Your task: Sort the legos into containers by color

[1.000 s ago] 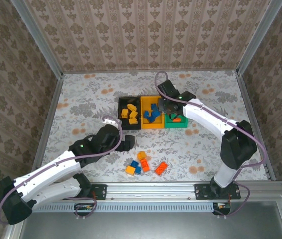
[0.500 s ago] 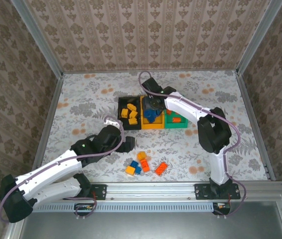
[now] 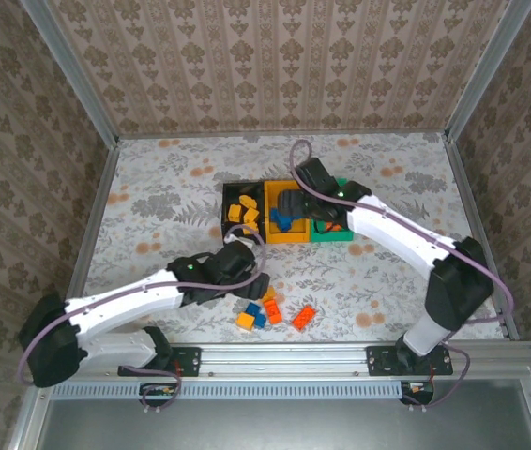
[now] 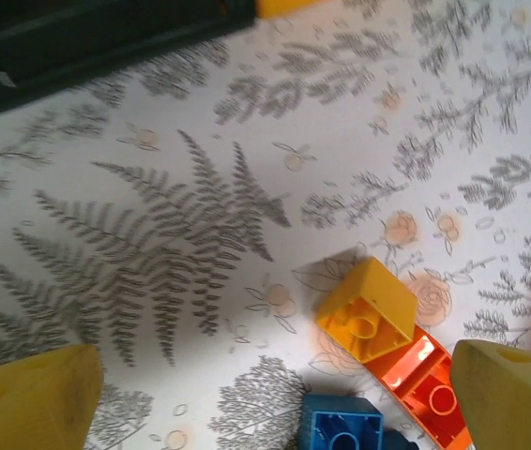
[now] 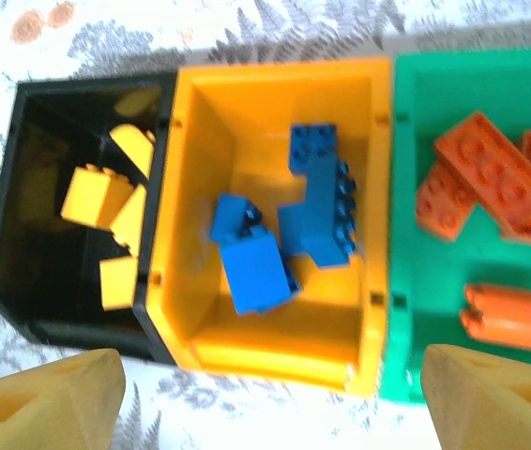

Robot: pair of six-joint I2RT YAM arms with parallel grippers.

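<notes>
From above, the three bins sit joined in a row in the middle of the counter (image 3: pixel 153 197): black bin (image 3: pixel 226 214) on the left, yellow bin (image 3: pixel 287 238) in the centre, green bin (image 3: pixel 331 237) on the right. The right gripper (image 3: pixel 289 204) hangs over the yellow bin, and the left gripper (image 3: pixel 258 284) is down low at the near side, just beside the loose bricks (image 3: pixel 270 311), a small cluster of yellow, blue and red-orange lying well in front of the bins. Over to the left wrist: two yellow fingertips (image 4: pixel 31 403) frame the bottom corners, jaws spread wide with nothing in them. On the counter between them lies a yellow brick (image 4: pixel 367 309) touching a red-orange brick (image 4: pixel 425 384), with a blue brick (image 4: pixel 341 427) just beside at the bottom edge. A corner of the black bin shows up top. Now the right wrist, looking straight down into the row: right fingertips (image 5: pixel 45 403) far apart at the bottom, jaws open and empty. Yellow pieces (image 5: pixel 97 202) lie in the black bin, blue pieces (image 5: pixel 312 220) in the yellow bin, red-orange pieces (image 5: pixel 486 183) in the green bin.
</notes>
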